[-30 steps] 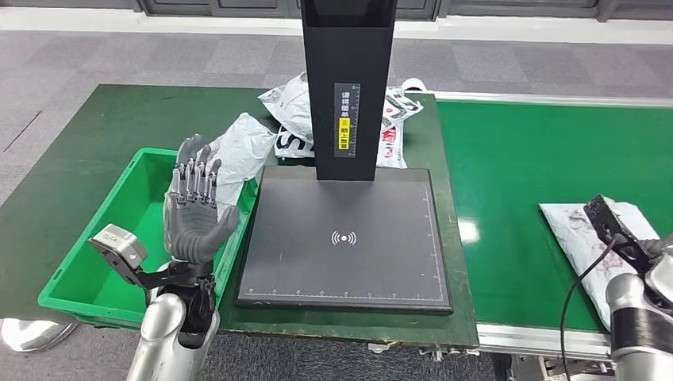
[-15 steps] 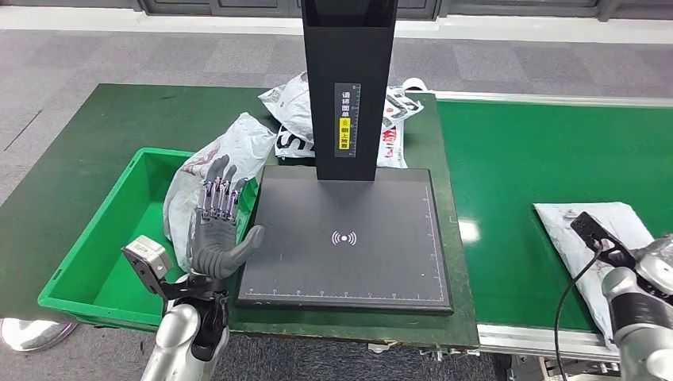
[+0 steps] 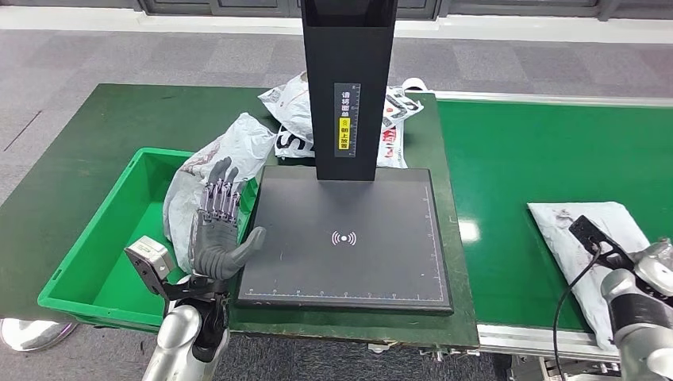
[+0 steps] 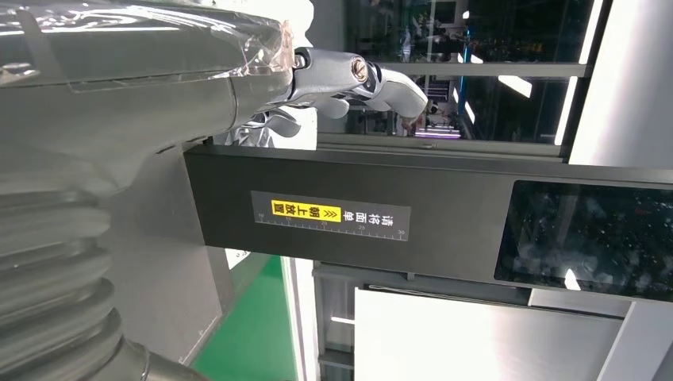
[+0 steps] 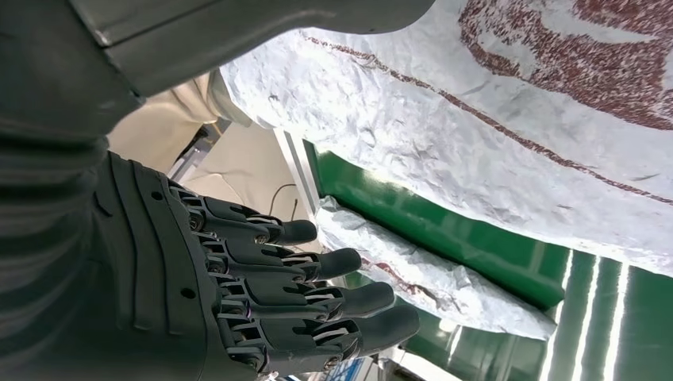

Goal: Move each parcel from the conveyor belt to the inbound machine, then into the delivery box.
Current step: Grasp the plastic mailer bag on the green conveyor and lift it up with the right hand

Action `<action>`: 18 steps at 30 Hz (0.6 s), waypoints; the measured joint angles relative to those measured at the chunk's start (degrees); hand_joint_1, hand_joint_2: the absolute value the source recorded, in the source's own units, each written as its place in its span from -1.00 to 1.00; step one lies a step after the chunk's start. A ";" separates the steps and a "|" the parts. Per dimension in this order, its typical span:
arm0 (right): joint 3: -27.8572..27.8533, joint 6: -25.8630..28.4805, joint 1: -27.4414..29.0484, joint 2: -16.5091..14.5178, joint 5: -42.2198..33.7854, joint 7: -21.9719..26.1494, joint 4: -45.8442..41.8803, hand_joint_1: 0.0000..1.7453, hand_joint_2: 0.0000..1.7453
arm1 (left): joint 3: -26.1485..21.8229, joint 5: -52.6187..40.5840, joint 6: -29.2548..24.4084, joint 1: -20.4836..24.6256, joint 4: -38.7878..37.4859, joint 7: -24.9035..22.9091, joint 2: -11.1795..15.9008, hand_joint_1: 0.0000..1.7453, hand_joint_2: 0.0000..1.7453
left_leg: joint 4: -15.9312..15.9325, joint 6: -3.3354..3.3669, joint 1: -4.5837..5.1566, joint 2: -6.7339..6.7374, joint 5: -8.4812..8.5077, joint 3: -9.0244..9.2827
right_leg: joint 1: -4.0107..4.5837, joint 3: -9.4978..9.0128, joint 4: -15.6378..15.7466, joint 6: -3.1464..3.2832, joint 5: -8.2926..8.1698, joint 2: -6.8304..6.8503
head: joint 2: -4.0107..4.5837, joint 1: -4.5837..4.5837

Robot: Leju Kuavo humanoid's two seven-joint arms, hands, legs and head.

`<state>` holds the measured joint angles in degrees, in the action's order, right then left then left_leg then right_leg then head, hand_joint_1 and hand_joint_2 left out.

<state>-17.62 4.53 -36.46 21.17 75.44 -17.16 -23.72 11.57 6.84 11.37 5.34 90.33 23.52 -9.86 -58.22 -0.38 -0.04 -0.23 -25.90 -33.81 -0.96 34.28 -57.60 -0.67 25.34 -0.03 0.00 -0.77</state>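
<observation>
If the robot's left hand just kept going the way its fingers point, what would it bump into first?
Most likely the white parcel draped over the green box's rim: the open left hand points up and away toward it. How far apart they are in depth is hard to judge.

The inbound machine's black column runs off the head view at 12 o'clock, its top unseen, and it hides the middle of the printed parcels behind it. At 4 o'clock the right arm covers the near end of the white parcel. The yellow label's characters are too small to read.
</observation>
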 joint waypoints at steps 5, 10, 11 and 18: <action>0.00 -7.48 -1.23 -0.21 -1.20 1.94 1.40 -1.00 1.00 | 0.14 -1.50 1.26 -0.02 -0.66 0.51 -0.02 -1.00 1.00 | 0.00 0.00 0.00 0.00 0.00 0.00 | 0.00 0.00 0.00 0.00 0.00 0.00 | 0.00 0.00; 1.40 -18.62 -2.30 -0.75 -0.26 6.49 3.46 -1.00 1.00 | 0.18 -2.37 2.17 -0.01 -2.27 1.87 -0.02 -1.00 1.00 | 0.00 -0.01 0.00 -0.01 0.02 -0.01 | 0.00 0.00 -0.01 0.01 -0.01 0.02 | 0.00 0.00; 2.07 -20.30 -2.54 -0.86 0.18 7.11 3.84 -1.00 1.00 | 0.17 -2.44 2.22 -0.01 -2.52 1.99 -0.02 -1.00 1.00 | 0.00 -0.01 0.00 -0.01 0.02 -0.01 | 0.00 0.00 -0.01 0.01 -0.01 0.02 | 0.00 0.00; 6.26 -26.71 -3.13 -1.01 1.03 11.09 4.97 -1.00 1.00 | 0.16 -3.77 3.53 -0.06 -4.60 0.69 -0.19 -1.00 1.00 | 0.00 -0.02 0.00 -0.05 0.03 0.00 | 0.00 0.01 -0.01 0.01 -0.01 0.02 | 0.00 0.00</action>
<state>-11.36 -22.17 -39.59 20.16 76.47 -6.07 -18.75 11.74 3.07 14.90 5.28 85.74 24.21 -10.05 -58.23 -0.40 -0.04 -0.28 -25.87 -33.81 -0.96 34.28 -57.61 -0.65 25.33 -0.02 0.00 -0.76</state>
